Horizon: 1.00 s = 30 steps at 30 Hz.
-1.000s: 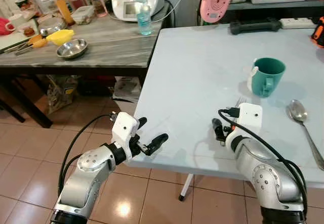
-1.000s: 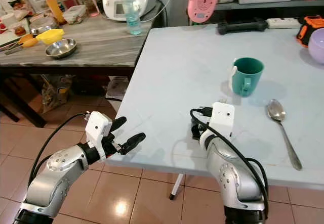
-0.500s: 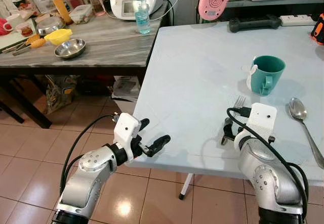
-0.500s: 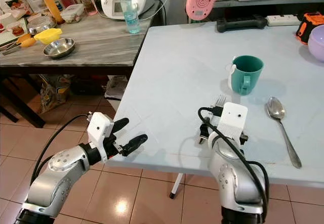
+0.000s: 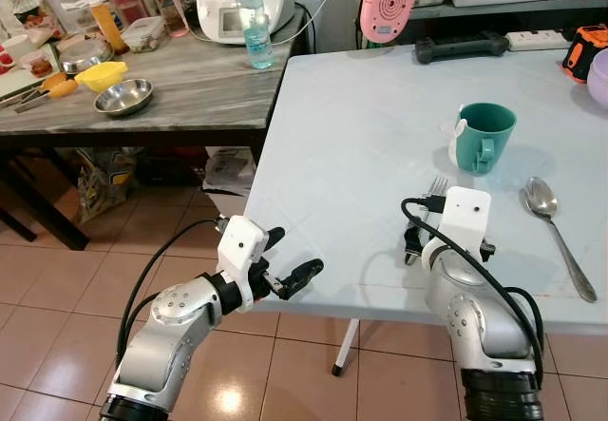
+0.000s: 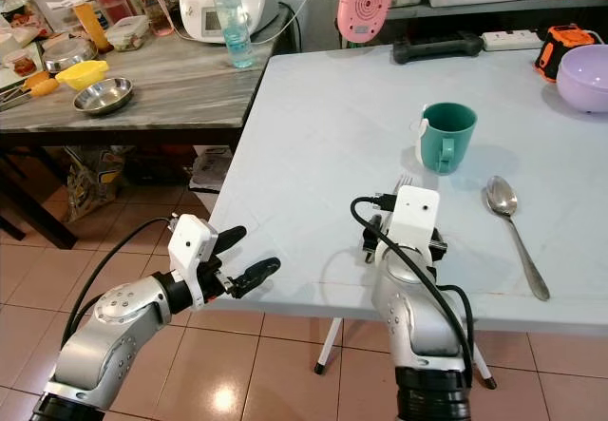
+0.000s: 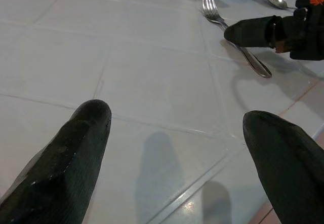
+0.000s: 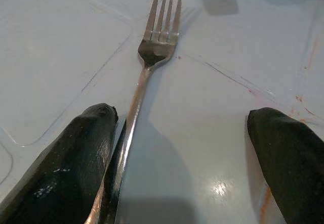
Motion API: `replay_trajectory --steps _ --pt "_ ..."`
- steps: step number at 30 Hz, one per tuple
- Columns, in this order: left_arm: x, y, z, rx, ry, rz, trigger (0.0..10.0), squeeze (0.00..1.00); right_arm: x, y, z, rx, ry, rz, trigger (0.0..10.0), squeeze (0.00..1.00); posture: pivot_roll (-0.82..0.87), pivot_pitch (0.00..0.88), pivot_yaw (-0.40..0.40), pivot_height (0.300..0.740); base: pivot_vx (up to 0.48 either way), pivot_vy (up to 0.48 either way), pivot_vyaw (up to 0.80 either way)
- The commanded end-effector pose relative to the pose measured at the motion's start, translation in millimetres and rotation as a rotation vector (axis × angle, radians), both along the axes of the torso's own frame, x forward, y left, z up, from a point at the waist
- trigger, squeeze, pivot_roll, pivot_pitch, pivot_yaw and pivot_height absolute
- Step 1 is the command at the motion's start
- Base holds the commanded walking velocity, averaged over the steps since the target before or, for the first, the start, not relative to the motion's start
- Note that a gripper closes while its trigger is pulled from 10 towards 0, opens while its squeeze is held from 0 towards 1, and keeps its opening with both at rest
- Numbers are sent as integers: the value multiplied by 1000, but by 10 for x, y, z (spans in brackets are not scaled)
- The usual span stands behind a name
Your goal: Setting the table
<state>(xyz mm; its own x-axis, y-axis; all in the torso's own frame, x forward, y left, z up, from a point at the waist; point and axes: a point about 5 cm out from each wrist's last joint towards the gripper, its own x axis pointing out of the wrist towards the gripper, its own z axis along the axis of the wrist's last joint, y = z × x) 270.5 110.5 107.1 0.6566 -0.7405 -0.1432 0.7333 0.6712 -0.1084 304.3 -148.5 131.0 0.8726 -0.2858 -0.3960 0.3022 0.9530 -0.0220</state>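
While the left gripper point(image 5: 285, 271) idles spread at lower left, the right gripper point(image 8: 185, 148), fingers wide, straddles the fork point(image 8: 152, 57), apparently just laid, so withdrawing seems next.

Shiny metal fork point(image 8: 152, 57) lies on a smooth, glossy pale table point(image 5: 361, 126), beside a glazed mug point(image 5: 483, 138).
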Motion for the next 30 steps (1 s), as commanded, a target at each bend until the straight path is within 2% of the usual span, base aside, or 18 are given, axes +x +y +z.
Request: replay_trajectory --steps 1,11,30 --pt "-20 27 -10 10 11 0 10000 0 60 156 59 -15 -18 48 10000 0 -125 66 148 740 0 0 0" --pt "-64 0 34 5 14 -17 10000 0 159 261 140 -25 -57 53 10000 0 -127 70 153 740 0 0 0" --pt "-63 -2 40 6 15 -19 10000 0 158 266 129 -28 -42 44 10000 0 -127 71 153 740 0 0 0"
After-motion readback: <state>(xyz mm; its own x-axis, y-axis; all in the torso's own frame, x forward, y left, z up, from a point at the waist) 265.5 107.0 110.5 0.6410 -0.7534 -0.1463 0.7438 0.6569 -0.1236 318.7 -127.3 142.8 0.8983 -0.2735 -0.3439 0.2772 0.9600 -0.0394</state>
